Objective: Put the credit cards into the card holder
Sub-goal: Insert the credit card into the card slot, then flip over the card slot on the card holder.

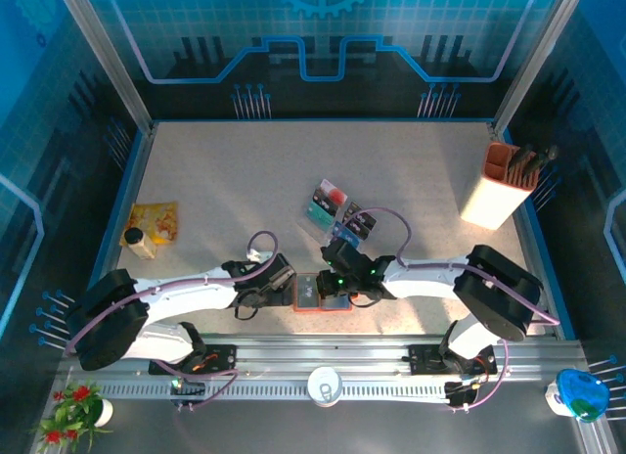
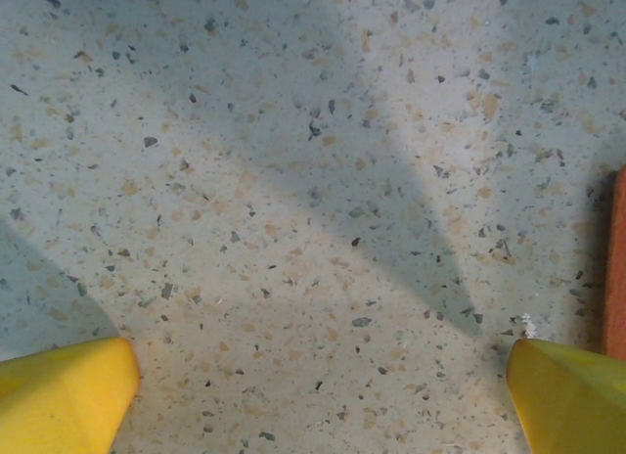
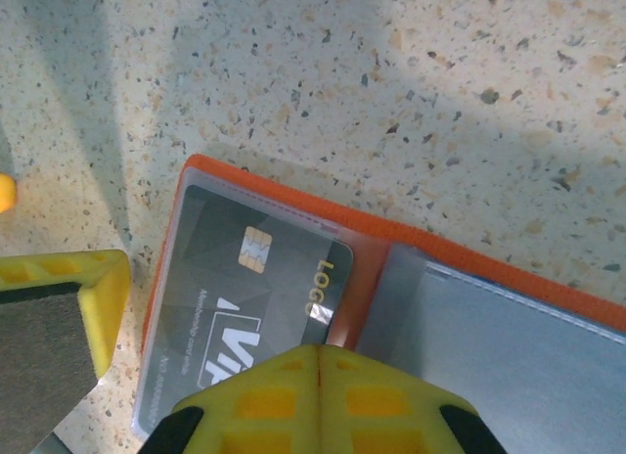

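Showing yellow wedge fingertips butted together along seam, right gripper [image 3: 318,376] fully closed, nothing visible between them. Just ahead of tips: black credit card [image 3: 249,278], glossy, gold chip, seen through clear sleeve of card holder [image 3: 364,278]. Holder open flat, orange-red rim, smooth grey-blue pocket beside tips. Left gripper [image 2: 323,376] spread wide, empty, blunt yellow tips over bare speckled table [image 2: 293,180]; holder's orange edge just beside one tip. Farther out from right gripper: loose credit cards [image 1: 333,211], thin rectangles, black, teal, red.

table [image 1: 245,180]: speckled | on it: card holder [image 1: 303,305], credit cards [image 1: 333,209], pen box [image 1: 499,192], yellow packet [image 1: 156,222]
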